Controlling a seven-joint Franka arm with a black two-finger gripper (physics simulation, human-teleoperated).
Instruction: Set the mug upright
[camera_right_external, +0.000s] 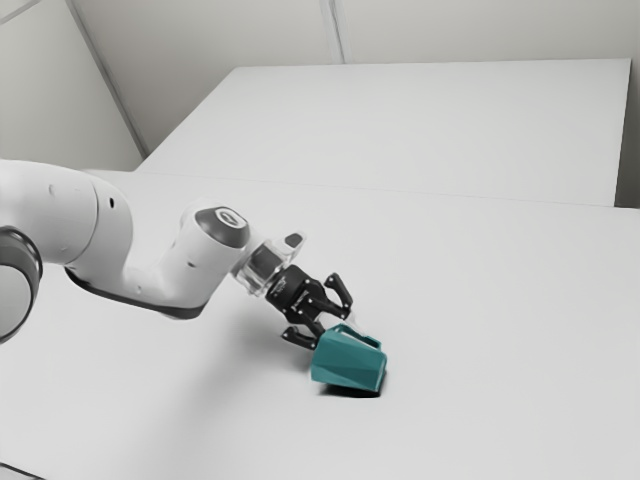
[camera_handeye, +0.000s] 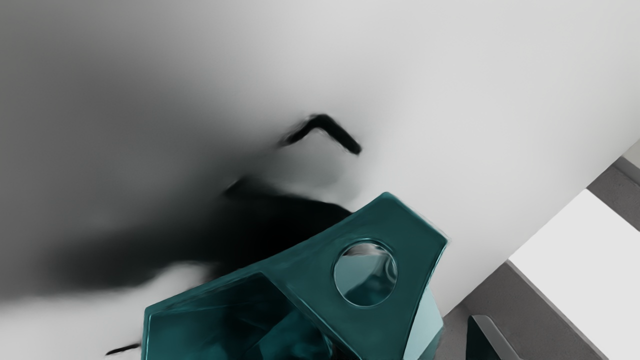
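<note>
Teal mug tipped over on the table

Gripper's right by the mug, jaws spread apart. Wrist view crops the mug along the bottom, plus one finger just beside it; can't make out the other one there. Lettering on the gripper is too small to read. Wrist view gets the mug's round hole and mouth, exterior view the arm reaching toward it.

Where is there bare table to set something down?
In the exterior view, bare table runs from the mug to the view's right edge, and from the mug to the bottom edge. It is crowded where the hand meets the mug, and along the arm.
</note>
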